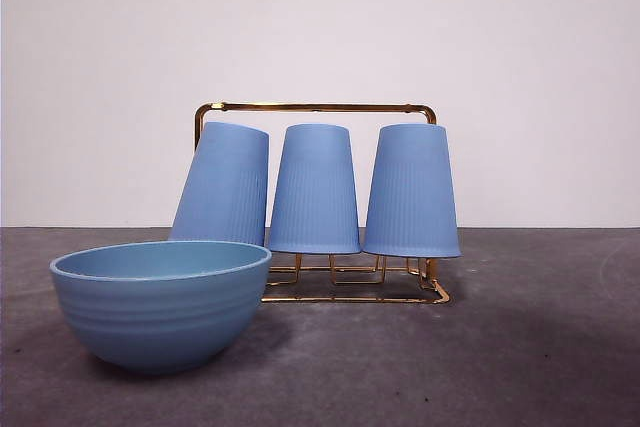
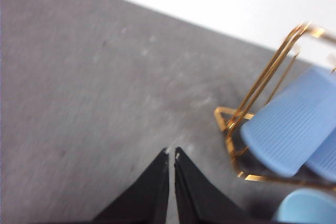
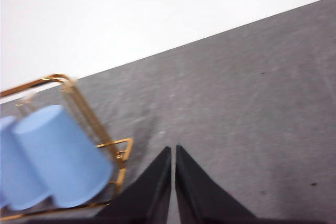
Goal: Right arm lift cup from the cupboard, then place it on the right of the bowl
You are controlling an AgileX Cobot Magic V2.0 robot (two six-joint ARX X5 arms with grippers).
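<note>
Front view: three ribbed matte blue cups stand upside down on the pegs of a gold wire cupboard on a grey desk. The left cup tilts to the right; the middle cup and the right cup sit upright, rims down, just beside each other. A wide light-blue bowl with faint horizontal ridges stands nearer and to the left, its rim overlapping the tilted cup's base and the rack's left end; its inside is partly visible. To the right of the bowl and in front of the rack, bare desk stretches to the picture's edge. A white wall with two sockets closes the far side. No arm shows here.

Left wrist view: the left gripper hangs over bare grey desk, its pointed black jaws together. Near it lie one end of the gold rack, a ribbed cup on it, and a sliver of the bowl's rim.

Right wrist view: the right gripper hovers over bare desk just beside the rack's other end, jaws together, holding nothing. The end cup remains on the rack.
</note>
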